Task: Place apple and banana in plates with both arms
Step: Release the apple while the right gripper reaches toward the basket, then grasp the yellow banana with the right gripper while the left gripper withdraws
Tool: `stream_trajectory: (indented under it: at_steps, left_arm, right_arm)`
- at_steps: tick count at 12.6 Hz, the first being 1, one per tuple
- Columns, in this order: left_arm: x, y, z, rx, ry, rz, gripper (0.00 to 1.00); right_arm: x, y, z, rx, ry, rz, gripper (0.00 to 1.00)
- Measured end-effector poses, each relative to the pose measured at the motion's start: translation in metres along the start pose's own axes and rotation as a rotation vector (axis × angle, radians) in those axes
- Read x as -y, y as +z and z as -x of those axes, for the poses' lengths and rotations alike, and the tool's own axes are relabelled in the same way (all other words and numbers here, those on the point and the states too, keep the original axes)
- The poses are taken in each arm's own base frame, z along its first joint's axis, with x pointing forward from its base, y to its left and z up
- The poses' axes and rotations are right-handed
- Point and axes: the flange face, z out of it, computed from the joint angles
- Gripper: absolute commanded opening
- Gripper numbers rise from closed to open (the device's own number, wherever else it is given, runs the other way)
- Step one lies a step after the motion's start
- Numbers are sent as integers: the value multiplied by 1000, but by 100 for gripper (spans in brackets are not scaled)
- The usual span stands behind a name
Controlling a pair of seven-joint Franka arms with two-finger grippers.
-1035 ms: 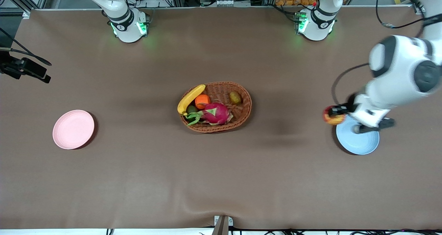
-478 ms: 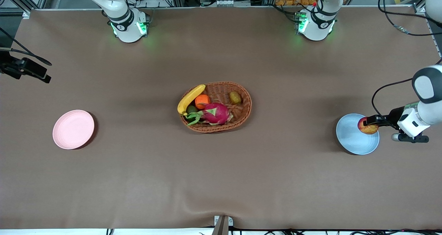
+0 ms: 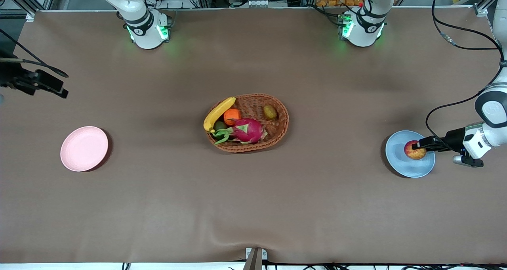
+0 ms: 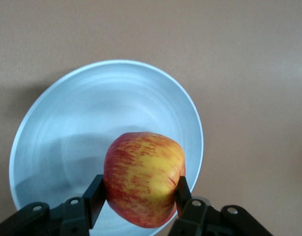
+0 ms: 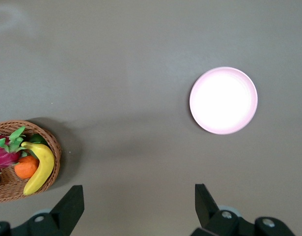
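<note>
The red and yellow apple [image 3: 414, 150] is gripped between the fingers of my left gripper [image 3: 416, 146], low over the light blue plate [image 3: 401, 166] at the left arm's end of the table. I cannot tell whether the apple touches the plate. The left wrist view shows the apple [image 4: 143, 177] in the shut gripper [image 4: 138, 195] over the blue plate [image 4: 92, 113]. The banana [image 3: 218, 113] lies in the wicker basket [image 3: 279, 134]. The pale pink plate [image 3: 84, 148] is empty. My right gripper [image 3: 47, 87] is open and empty, high over the table's right-arm end.
The basket at mid-table also holds a magenta dragon fruit [image 3: 247, 130], an orange fruit [image 3: 232, 115] and a brownish fruit [image 3: 269, 112]. The right wrist view shows the open gripper [image 5: 138, 201], the pink plate [image 5: 223, 100], the banana [image 5: 40, 169] and the basket [image 5: 53, 142].
My left gripper carried the apple from beside the blue plate's edge to over the plate and lowered it. My right gripper shifted slightly toward mid-table.
</note>
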Motion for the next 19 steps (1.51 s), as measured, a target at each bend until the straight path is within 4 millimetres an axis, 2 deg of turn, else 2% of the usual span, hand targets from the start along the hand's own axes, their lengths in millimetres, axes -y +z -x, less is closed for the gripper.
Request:
stream_trajectory:
  at_steps: [2, 3, 6, 7, 8, 9, 11, 13, 14, 16, 19]
  left_arm:
    - [13, 9, 1, -23, -7, 50, 67]
    - [17, 14, 1, -38, -9, 77, 100]
    - [19, 17, -3, -65, -33, 128, 100]
    - [17, 12, -5, -60, -34, 146, 100]
    - [13, 4, -8, -42, -39, 172, 100]
    - [8, -9, -11, -23, -45, 197, 100]
    - [-11, -46, -18, -4, -53, 203, 100]
    - [-48, -84, -23, 16, -69, 159, 100]
    - [-76, -100, -27, 30, -81, 123, 100]
    - [-153, -126, -36, 51, -113, 15, 100]
    - [-283, -135, -39, 53, -147, -186, 100]
  right_arm:
    - [22, 30, -15, 27, -36, 6, 100]
    - [27, 48, -24, 49, -42, 11, 100]
    - [32, 91, -46, 80, -44, 17, 100]
    - [44, 100, -48, 90, -44, 15, 100]
    - [66, 107, -47, 90, -6, 14, 100]
    - [97, 117, -42, 85, 59, 19, 100]
    - [168, 149, -23, 65, 128, 25, 100]
    - [216, 179, 2, 75, 160, 39, 100]
    - [233, 191, 13, 79, 196, 47, 100]
    - [258, 216, 34, 76, 261, 56, 100]
    - [288, 263, 68, 52, 328, 53, 95]
